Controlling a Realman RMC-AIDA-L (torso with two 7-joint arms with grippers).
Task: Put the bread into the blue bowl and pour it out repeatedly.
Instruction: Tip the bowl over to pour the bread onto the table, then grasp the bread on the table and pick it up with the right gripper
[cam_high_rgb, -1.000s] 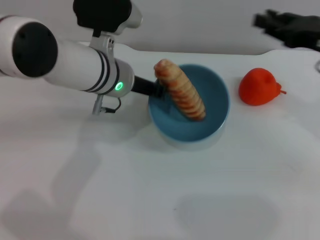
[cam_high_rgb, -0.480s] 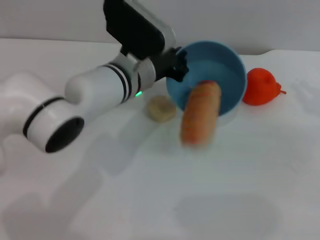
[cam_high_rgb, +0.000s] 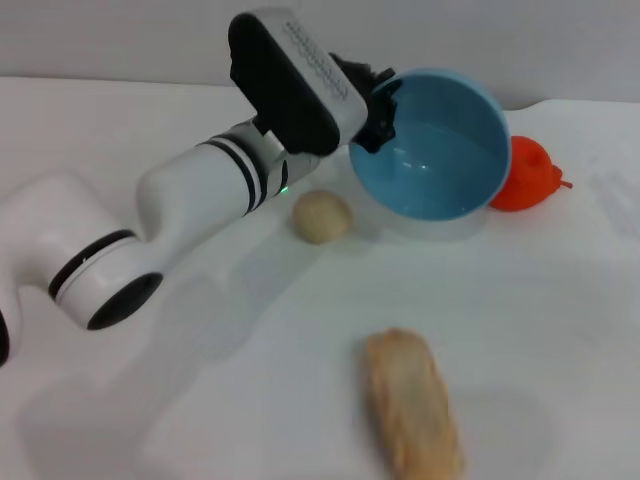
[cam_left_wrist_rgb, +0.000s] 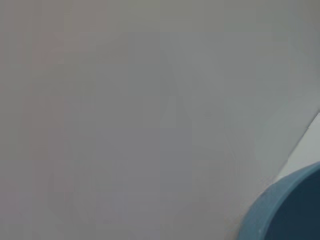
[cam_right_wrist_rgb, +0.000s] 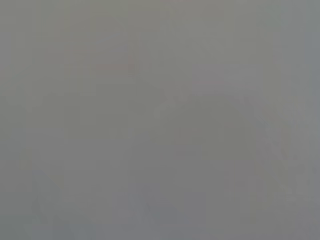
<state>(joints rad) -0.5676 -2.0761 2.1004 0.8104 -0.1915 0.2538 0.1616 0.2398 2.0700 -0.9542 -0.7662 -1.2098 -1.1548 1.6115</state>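
One arm works: the left gripper (cam_high_rgb: 378, 100) clamps the tipped blue bowl (cam_high_rgb: 440, 150) by its rim, while the bread (cam_high_rgb: 412, 405) lies well below-forward of it, long axis pointing roughly back toward the bowl.

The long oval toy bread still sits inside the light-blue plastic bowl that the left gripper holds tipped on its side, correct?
Not quite. In the head view the left gripper does hold the light-blue plastic bowl tipped, but the bowl is empty; the long oval toy bread lies on the white table, nearer the camera.
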